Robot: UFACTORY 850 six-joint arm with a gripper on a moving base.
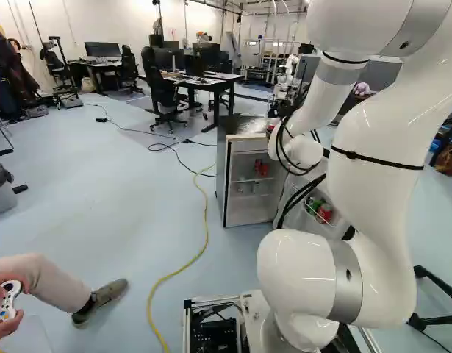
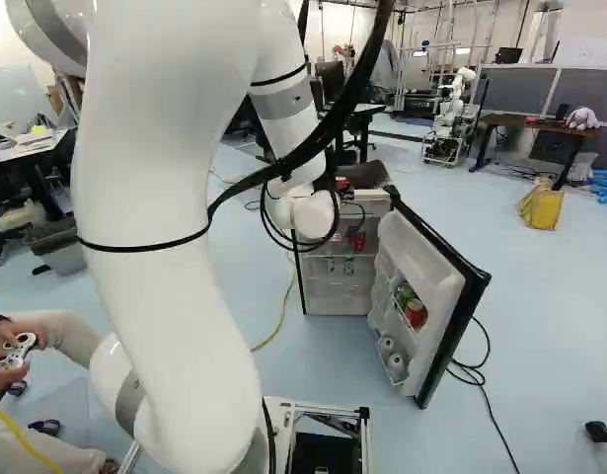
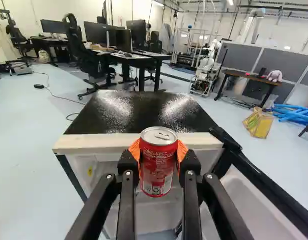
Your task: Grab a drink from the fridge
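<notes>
gripper point(image 3: 159, 153) pinching upright red soda can point(image 3: 158, 170) | risk: can knocked loose | cause: low swing far or right, striking fridge point(image 3: 138, 112) or open door point(image 2: 421, 265)

Bright room light puts highlights on the white arm point(image 1: 376, 173) and pale glare on the fridge's black top point(image 3: 143, 112).

The red can point(image 3: 158, 167) is riding upright between the black fingers point(image 3: 190, 165), orange pads point(image 3: 182, 151) pressing both sides! Right beyond, the fridge point(image 3: 143, 111) is showing its dark top, its door point(image 3: 279, 192) hanging open. Further back, chairs point(image 3: 79, 47) and monitors point(image 3: 97, 33) are crowding the desks point(image 3: 138, 56), another robot point(image 3: 206, 65) standing near grey partitions point(image 3: 279, 60).
</notes>
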